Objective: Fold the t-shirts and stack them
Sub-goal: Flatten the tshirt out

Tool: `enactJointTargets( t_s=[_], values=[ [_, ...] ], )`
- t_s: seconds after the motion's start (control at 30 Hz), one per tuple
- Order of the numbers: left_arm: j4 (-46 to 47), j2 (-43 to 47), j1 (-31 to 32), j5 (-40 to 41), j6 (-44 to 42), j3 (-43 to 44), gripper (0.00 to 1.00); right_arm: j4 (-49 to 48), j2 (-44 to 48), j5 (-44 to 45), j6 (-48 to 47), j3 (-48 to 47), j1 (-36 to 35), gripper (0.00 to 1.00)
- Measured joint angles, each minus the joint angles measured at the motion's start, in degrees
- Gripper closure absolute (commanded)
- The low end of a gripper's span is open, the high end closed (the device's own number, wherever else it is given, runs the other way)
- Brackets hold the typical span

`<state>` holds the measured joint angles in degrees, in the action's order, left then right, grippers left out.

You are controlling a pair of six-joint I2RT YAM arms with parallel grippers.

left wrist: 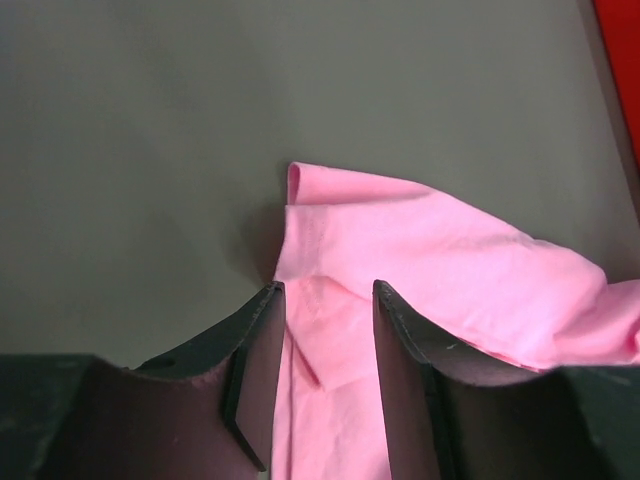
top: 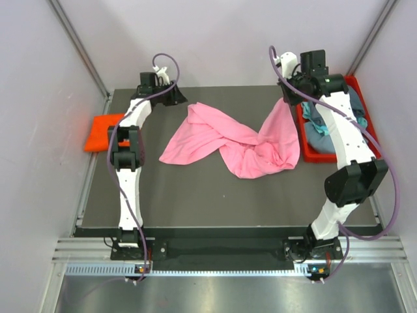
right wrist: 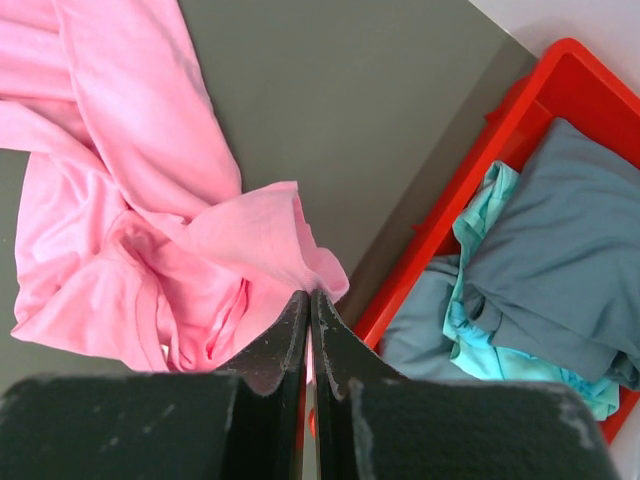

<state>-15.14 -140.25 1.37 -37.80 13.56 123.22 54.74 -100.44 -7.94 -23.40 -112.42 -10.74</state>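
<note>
The light pink t-shirt (top: 215, 137) lies crumpled and twisted across the middle of the dark table. My left gripper (top: 177, 96) is low at the shirt's far left corner. In the left wrist view it (left wrist: 325, 290) is open, with pink cloth (left wrist: 450, 260) lying between the jaws. My right gripper (top: 287, 101) is shut on the shirt's far right corner and holds it lifted. In the right wrist view it (right wrist: 310, 295) pinches the pink cloth (right wrist: 130, 200). The orange t-shirt (top: 103, 130) lies on the table at its left edge.
A red plastic tray (top: 355, 81) stands at the right edge and also shows in the right wrist view (right wrist: 560, 65). It holds a grey-blue shirt (right wrist: 570, 240) and a teal shirt (right wrist: 480, 300), both crumpled. Grey walls close in on three sides.
</note>
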Motion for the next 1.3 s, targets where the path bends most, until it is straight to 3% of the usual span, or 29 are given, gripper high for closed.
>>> enactJointTargets(
  t_s=[0.37,1.3],
  values=[
    [0.1,-6.6,5.4,1.4,-0.2,2.1,0.57,-0.1,-0.2,1.9,-0.5,0.7,0.0,1.0],
    [0.4,-8.2,3.7,8.4,-2.7,6.2,0.57,-0.2,-1.6,2.7,-0.6,0.7,0.0,1.0]
  ],
)
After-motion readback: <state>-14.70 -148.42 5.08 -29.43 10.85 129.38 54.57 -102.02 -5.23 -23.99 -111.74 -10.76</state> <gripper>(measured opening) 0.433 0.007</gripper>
